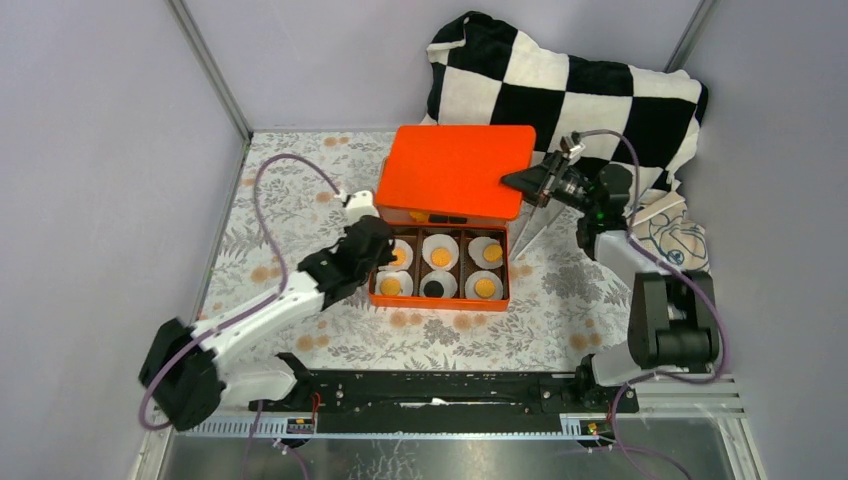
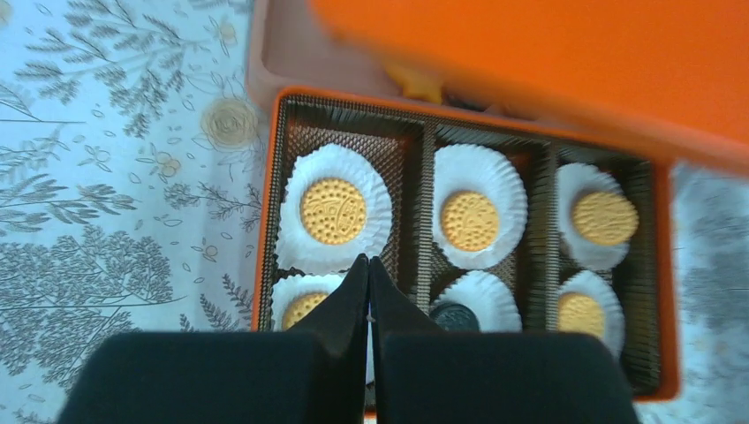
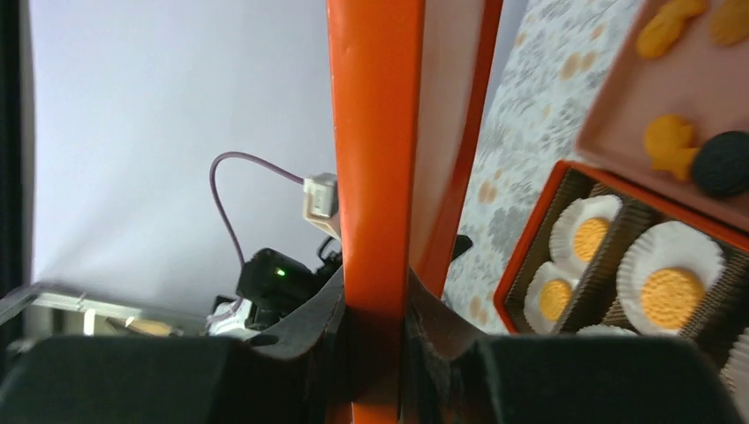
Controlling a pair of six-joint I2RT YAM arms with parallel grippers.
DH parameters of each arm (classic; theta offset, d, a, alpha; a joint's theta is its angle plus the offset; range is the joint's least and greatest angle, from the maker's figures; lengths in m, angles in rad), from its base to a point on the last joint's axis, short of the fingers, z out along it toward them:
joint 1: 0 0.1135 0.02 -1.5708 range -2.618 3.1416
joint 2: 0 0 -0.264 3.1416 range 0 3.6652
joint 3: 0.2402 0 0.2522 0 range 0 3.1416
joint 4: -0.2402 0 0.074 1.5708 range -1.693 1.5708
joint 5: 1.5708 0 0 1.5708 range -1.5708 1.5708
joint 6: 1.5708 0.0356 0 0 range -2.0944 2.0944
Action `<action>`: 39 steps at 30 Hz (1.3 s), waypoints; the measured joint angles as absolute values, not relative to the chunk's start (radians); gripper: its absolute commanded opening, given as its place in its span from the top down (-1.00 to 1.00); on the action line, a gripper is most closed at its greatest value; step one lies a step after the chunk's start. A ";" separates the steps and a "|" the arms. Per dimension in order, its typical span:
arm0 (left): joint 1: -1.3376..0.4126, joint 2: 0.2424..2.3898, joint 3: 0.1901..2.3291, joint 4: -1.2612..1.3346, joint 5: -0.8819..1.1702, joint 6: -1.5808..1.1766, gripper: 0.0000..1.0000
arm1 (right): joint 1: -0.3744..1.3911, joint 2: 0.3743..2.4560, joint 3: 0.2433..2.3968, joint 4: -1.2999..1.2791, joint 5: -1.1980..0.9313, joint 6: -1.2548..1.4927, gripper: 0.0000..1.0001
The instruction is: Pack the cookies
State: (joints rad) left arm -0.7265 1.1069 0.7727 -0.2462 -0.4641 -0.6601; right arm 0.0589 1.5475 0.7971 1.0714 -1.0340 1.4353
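Right gripper clamps the orange lid edge-on (thin hold); slipping, it could crush the cookies. Left gripper is closed, empty.

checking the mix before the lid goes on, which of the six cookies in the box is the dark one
The black cookie, in the middle compartment of the box row nearer the arm bases. The other five are orange-yellow.
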 measured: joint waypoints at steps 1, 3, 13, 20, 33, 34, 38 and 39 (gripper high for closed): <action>-0.727 1.160 0.783 -0.248 -0.459 -0.662 1.00 | 0.043 1.507 0.802 0.981 -1.018 1.366 1.00; -0.728 1.278 0.823 -0.257 -0.456 -0.667 1.00 | 0.017 1.428 0.816 0.819 -0.984 1.245 1.00; -0.674 1.581 0.970 -0.292 -0.463 -0.720 1.00 | -0.032 1.188 0.844 0.431 -0.925 0.937 1.00; -0.545 1.691 0.989 -0.322 -0.453 -0.743 1.00 | -0.032 1.185 0.754 0.412 -0.928 0.936 1.00; -0.413 1.741 1.059 -0.355 -0.469 -0.748 1.00 | -0.032 1.101 0.645 0.394 -0.944 0.943 1.00; -0.403 1.741 1.059 -0.358 -0.472 -0.749 1.00 | -0.032 1.097 0.640 0.398 -0.946 0.944 1.00; -0.359 1.740 1.059 -0.365 -0.491 -0.750 1.00 | -0.032 1.087 0.622 0.423 -0.956 0.958 1.00; -0.352 1.740 1.059 -0.365 -0.496 -0.750 1.00 | -0.032 1.085 0.615 0.431 -0.958 0.963 1.00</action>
State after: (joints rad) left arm -0.3519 1.7405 1.0588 -0.3649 -0.4957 -0.7502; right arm -0.0319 1.0851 0.6147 0.4313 -0.9577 0.9627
